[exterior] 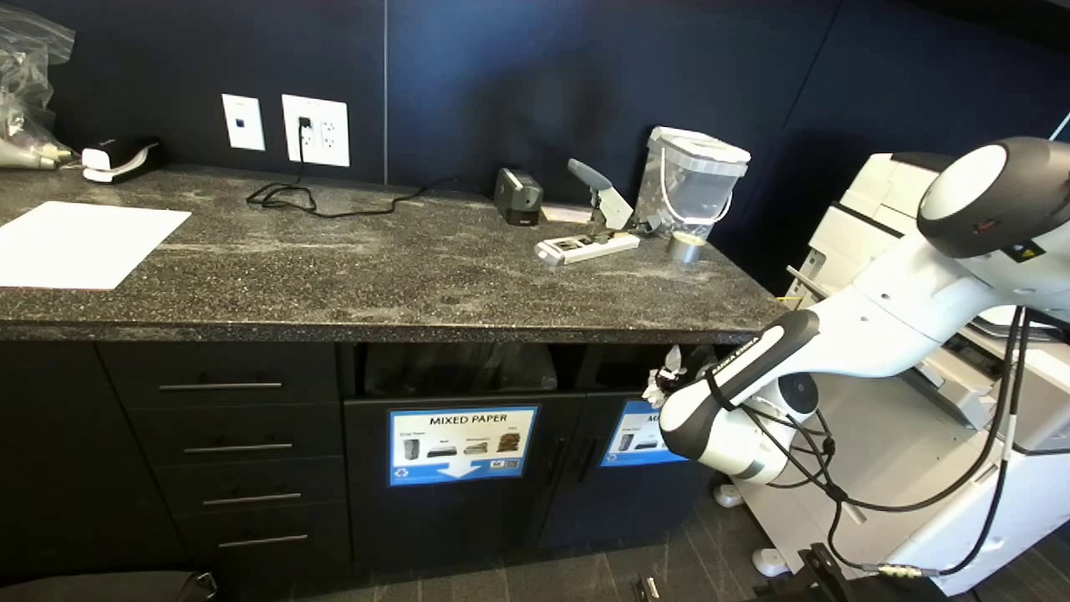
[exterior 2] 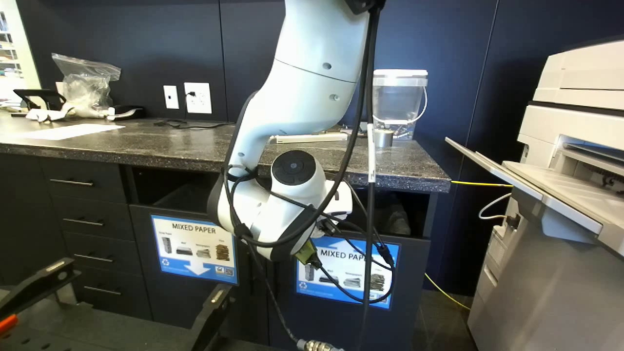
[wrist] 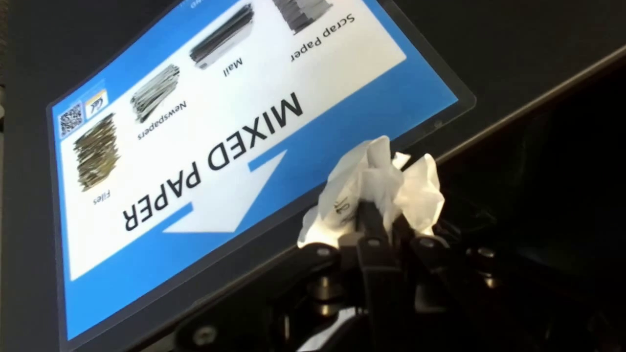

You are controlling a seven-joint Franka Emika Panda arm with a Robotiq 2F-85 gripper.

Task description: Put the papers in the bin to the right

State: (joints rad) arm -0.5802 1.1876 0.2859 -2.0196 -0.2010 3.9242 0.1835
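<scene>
White paper wad (wrist: 375, 178) clamped in pincer (wrist: 386, 215), near sign (wrist: 205, 146).

In the wrist view, the dark mark (wrist: 342, 206) on the paper wad (wrist: 377, 178) is too blurred to read; the bottom edge crops the gripper (wrist: 386, 222). In an exterior view, the left edge cuts off the white sheet (exterior: 84, 244), and the arm (exterior: 878, 319) partly hides a sign (exterior: 631, 433).

Bright white sheet (exterior: 92, 242), dim cabinets (exterior: 322, 435) in my feed
In an exterior view I see a soft shadow smudging the blue wall (exterior: 522, 100); in an exterior view the shelves (exterior 2: 7, 44) glare pale at the edge. My wrist view is slightly soft: light catches the crumpled paper (wrist: 376, 181), and the lower right corner sinks into black.
</scene>
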